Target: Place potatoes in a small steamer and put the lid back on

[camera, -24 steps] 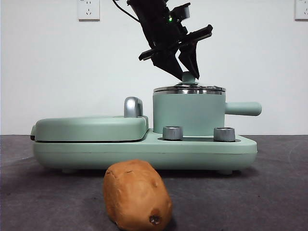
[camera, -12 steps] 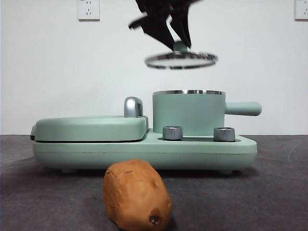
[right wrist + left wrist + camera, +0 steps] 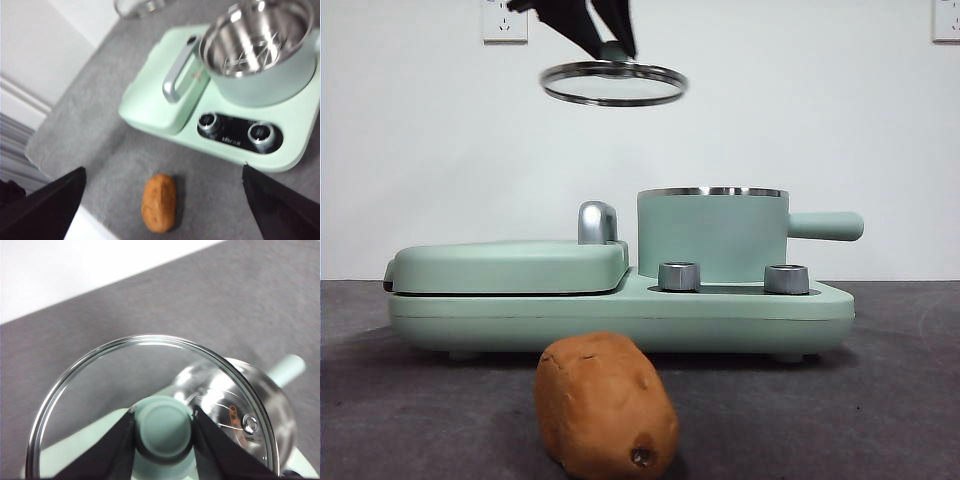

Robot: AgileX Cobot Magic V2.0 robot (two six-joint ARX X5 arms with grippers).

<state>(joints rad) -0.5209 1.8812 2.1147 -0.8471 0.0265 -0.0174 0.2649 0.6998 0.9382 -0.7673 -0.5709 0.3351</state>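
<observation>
Pinching the mint-green knob (image 3: 163, 427) between its two black jaws, the left gripper (image 3: 603, 42) carries the lid (image 3: 613, 83) high in the air, and the glass disc hangs almost level beneath it. A second ago that lid sat on the small steamer (image 3: 712, 235); half a second ago it hovered just above the rim; now it has swung up and away toward ten o'clock of the pot, above the flat griddle cover (image 3: 510, 266). That leaves the steamer open: the right wrist view looks at a slant into its bare steel bowl, with nothing inside. The potato (image 3: 606, 405) has not moved and lies on the dark table (image 3: 880, 400) in front of the appliance, at about seven o'clock from the pot and well apart from it. The right gripper (image 3: 165, 200) waits high above with its jaws spread wide, grasping nothing. My judgement is that the lid needs setting down somewhere clear before the potato goes in.
</observation>
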